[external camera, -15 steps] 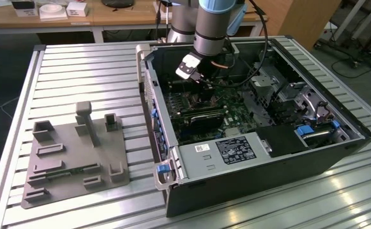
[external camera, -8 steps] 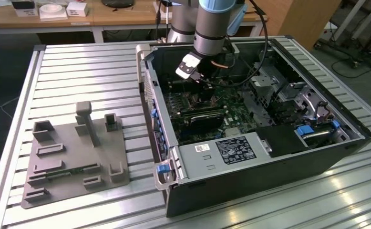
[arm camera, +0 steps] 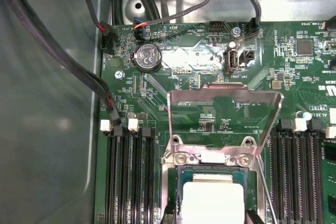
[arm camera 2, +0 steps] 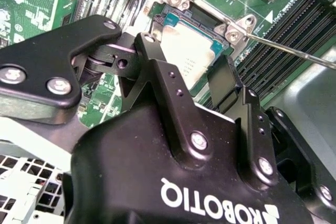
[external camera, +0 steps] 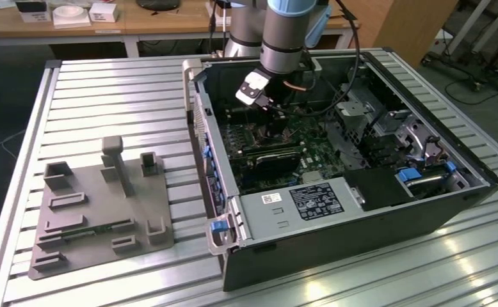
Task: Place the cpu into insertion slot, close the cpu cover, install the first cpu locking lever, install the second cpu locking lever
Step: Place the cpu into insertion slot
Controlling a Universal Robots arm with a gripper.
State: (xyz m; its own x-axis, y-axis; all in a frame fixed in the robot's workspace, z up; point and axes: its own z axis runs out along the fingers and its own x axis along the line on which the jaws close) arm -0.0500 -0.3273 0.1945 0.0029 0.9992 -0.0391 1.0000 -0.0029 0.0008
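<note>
You are working the first step. The chip is lying flat inside the socket, square to its dark frame, with its pale matt metal top facing up. Your gripper is reaching down into the open computer case and sitting astride the chip, spread about as wide as the chip itself. I cannot tell whether it is gripping the edges or just clearing them.

The cover, a thin bright steel frame with a big square window, is standing tipped up on its hinge, so the green circuit board is showing through it. One lever, a slim shiny rod, is angling away from the socket corner and seems unlatched. Closing and latching are not yet done.

By my judgement nothing is clamping the chip down, so any move off it is calling for a straight, level pull with no sideways drag. It is also calling for keeping clear of the raised cover and the ribbed black memory slots running alongside.
</note>
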